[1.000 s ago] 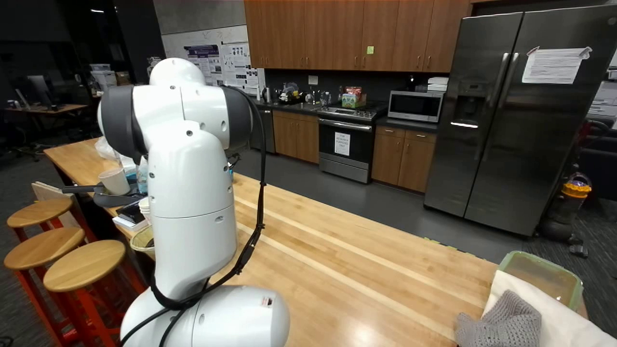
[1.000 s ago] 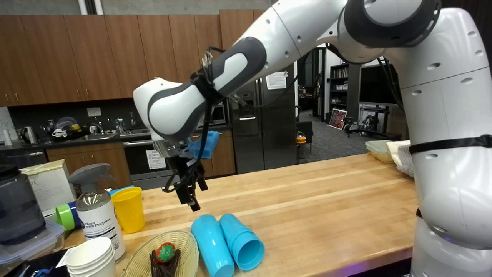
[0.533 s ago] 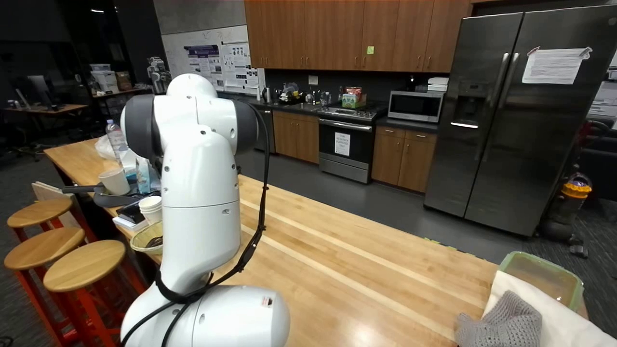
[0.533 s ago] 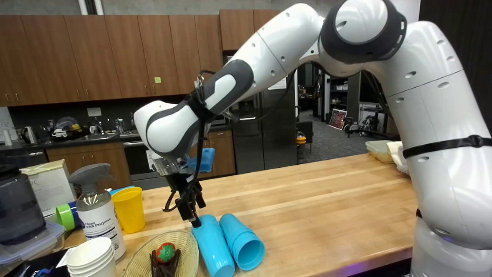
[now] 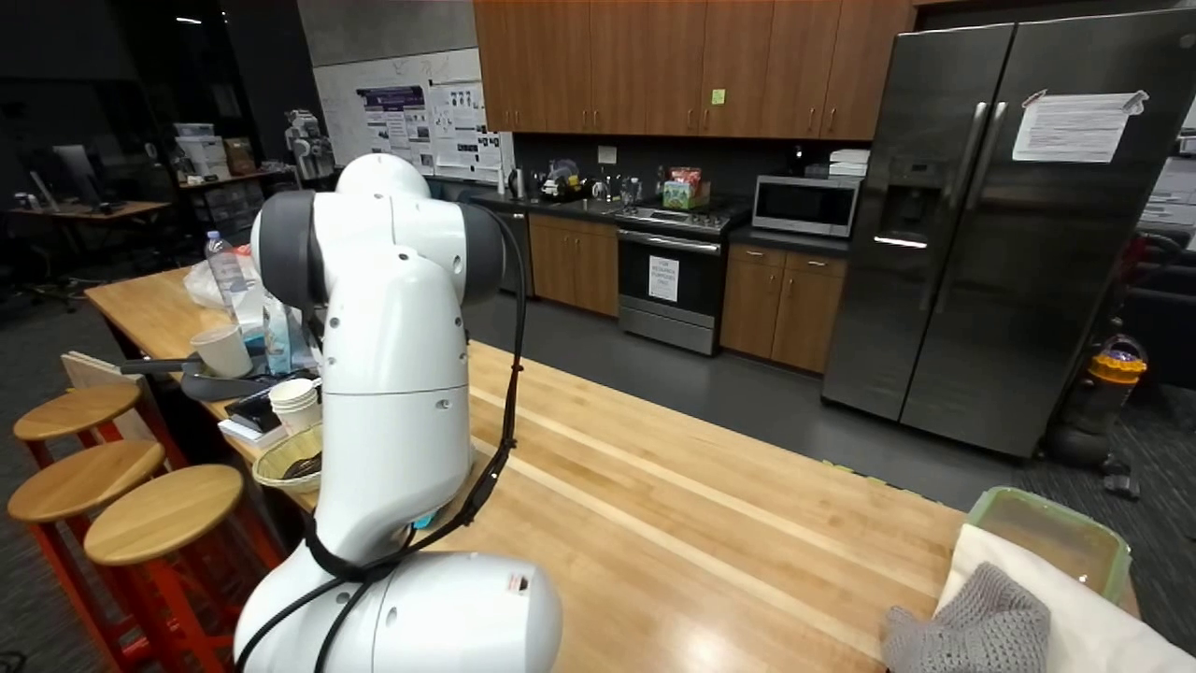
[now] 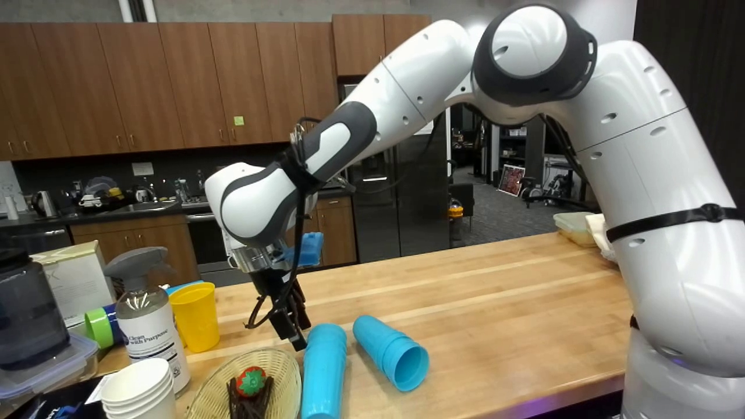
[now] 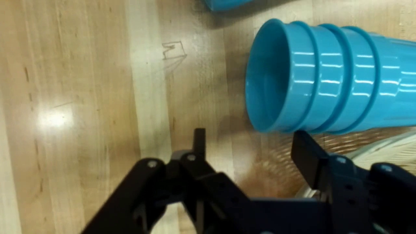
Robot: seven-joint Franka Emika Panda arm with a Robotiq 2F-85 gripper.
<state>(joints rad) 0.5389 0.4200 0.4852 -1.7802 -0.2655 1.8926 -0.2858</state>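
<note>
My gripper (image 6: pixel 302 336) points down at the tabletop in an exterior view; the arm hides it elsewhere. In the wrist view the gripper (image 7: pixel 249 134) stands open, with bare wood and shadow between its fingers. A stack of nested blue cups (image 7: pixel 331 78) lies on its side just beyond the right-hand fingertip (image 7: pixel 300 138); whether they touch I cannot tell. This cup stack (image 6: pixel 325 372) lies beside a wicker basket (image 6: pixel 289 378). Another blue cup stack (image 6: pixel 390 352) lies to its right, its mouth facing the camera; only a corner of it (image 7: pixel 227 3) shows in the wrist view.
The basket holds a red and green item (image 6: pixel 251 381) and brown strands. To the left stand a yellow cup (image 6: pixel 195 317), a spray bottle (image 6: pixel 150 334), white paper cups (image 6: pixel 138 390) and a box (image 6: pixel 78 282). A grey cloth (image 5: pixel 976 622) and a lidded container (image 5: pixel 1051 537) lie at the table's far end.
My gripper has come down beside the near cup stack, and its fingers have drawn closer together. Over the last half second that stack has swung round and the second stack has slid right.
</note>
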